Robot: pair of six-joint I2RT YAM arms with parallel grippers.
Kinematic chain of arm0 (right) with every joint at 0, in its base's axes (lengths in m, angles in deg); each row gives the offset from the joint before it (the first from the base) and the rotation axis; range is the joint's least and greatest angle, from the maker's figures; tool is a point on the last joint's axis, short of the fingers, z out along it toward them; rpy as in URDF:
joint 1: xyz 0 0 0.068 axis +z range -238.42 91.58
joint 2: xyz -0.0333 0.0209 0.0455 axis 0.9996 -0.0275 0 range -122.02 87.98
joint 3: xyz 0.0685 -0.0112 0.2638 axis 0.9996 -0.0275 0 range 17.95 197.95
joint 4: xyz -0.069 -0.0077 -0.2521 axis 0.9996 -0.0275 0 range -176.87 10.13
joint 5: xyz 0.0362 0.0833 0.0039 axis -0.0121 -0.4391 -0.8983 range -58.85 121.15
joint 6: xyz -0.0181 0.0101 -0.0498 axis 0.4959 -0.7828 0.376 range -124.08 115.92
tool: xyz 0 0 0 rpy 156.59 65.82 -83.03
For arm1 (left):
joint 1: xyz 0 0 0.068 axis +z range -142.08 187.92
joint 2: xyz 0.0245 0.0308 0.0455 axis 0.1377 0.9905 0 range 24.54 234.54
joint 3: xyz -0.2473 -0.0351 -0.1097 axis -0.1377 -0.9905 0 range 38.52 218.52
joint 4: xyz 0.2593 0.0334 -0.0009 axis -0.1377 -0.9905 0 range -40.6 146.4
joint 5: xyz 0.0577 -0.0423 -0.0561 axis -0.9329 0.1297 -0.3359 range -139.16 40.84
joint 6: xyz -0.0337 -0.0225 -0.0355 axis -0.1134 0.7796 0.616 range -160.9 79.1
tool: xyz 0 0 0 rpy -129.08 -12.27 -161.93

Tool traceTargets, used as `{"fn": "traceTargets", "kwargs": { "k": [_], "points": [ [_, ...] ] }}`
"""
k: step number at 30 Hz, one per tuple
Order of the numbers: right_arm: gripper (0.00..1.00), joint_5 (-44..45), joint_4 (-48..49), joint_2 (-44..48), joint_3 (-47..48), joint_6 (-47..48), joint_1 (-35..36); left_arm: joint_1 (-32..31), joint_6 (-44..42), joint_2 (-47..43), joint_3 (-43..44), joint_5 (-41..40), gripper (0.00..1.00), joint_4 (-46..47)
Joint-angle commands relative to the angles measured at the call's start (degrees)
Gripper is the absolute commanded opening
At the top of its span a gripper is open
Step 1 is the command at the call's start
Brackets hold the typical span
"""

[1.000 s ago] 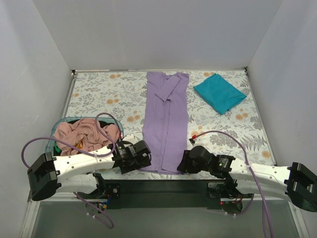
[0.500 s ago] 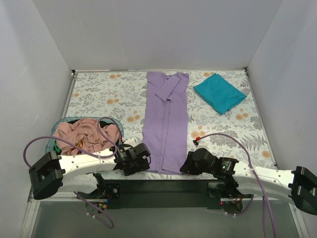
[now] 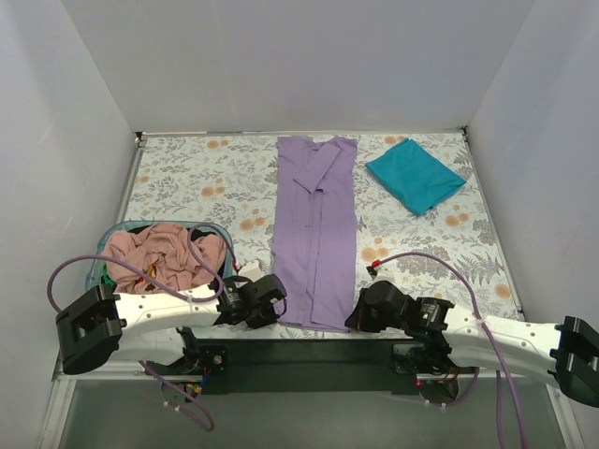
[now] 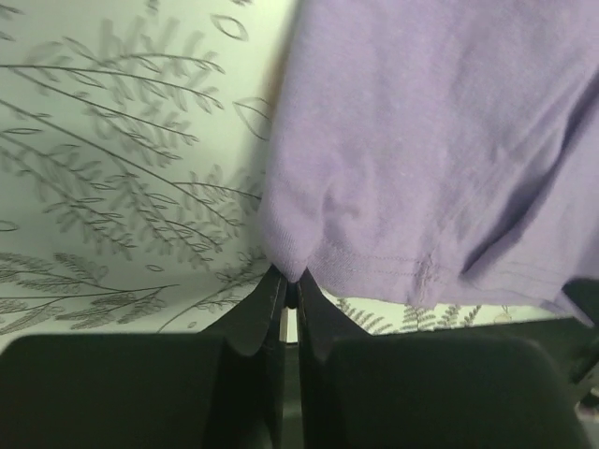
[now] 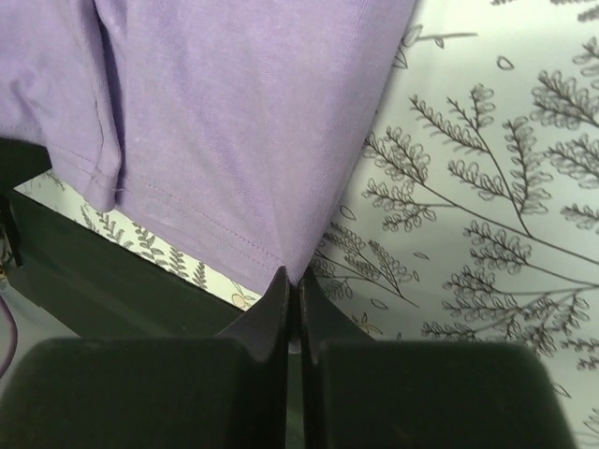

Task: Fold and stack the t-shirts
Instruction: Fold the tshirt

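A lavender-purple t-shirt [image 3: 315,224] lies folded into a long strip down the middle of the table, collar at the far end. My left gripper [image 3: 273,307] is shut on its near left hem corner [image 4: 292,262], and my right gripper [image 3: 354,318] is shut on the near right hem corner [image 5: 298,267]. A teal-blue t-shirt [image 3: 415,174] rests folded at the far right. Dusty pink t-shirts [image 3: 154,253] are heaped in the teal basket [image 3: 96,271] at the near left.
A floral cloth [image 3: 206,182] covers the table. The black near edge [image 3: 309,351] runs just under both grippers. Grey walls close in the left, right and back. Purple cables [image 3: 426,257] loop above each arm.
Both grippers have closed from open onto the purple shirt's near hem corners. Both arms have crept slightly nearer the table's front edge.
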Motion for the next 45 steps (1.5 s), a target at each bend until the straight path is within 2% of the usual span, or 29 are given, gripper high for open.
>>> {"fn": "traceTargets", "kwargs": {
  "k": [1, 4, 7, 11, 18, 22, 27, 30, 31, 36, 45],
  "points": [
    [0.01, 0.26, -9.88, 1.26, 1.81, -0.4, 1.49, -3.72, 9.75, -1.36, -3.7, 2.27, 0.0, 2.6],
    [0.01, -0.62, -11.56, 1.52, 2.96, -0.67, 3.16, -6.98, 9.75, -2.42, -5.2, 5.43, 0.0, 7.7],
    [0.01, 1.04, -12.53, 1.52, 4.45, -0.23, 3.34, -7.43, 10.02, -0.66, -3.72, 5.17, 0.0, 6.84],
    [0.01, 9.64, -14.28, 2.49, 7.52, 0.47, 3.34, -7.43, 9.67, 0.75, -0.12, 2.36, 0.0, 4.64],
    [0.01, 17.12, -17.18, -1.19, 15.08, 3.55, 2.64, -6.99, 8.36, 0.75, 8.39, -5.45, 0.0, -1.07],
    [0.01, 22.84, -18.6, -4.44, 20.53, 6.96, 0.89, -3.39, 3.18, 1.45, 13.06, -6.61, 0.0, 0.32],
    [0.01, 24.52, -17.46, -10.33, 27.82, 14.0, -6.14, 6.61, -7.98, 5.13, 18.34, -5.03, 0.0, 4.46],
    [0.01, 21.63, -11.15, -12.62, 29.76, 20.85, -12.29, 10.76, -12.72, 8.81, 21.68, -4.85, 0.0, 7.97],
    [0.01, 18.31, -9.39, -13.24, 30.11, 24.17, -15.52, 11.73, -13.61, 9.97, 22.73, -4.85, 0.0, 8.76],
    [0.01, 11.61, -0.6, -21.05, 34.93, 28.15, -23.72, 18.05, -18.62, 17.35, 30.81, -5.73, 0.0, 9.39],
    [0.01, 1.76, 2.06, -37.14, 47.78, 34.31, -32.87, 26.84, -23.11, 27.81, 39.0, -3.53, 0.0, 13.6]
  ]
}}
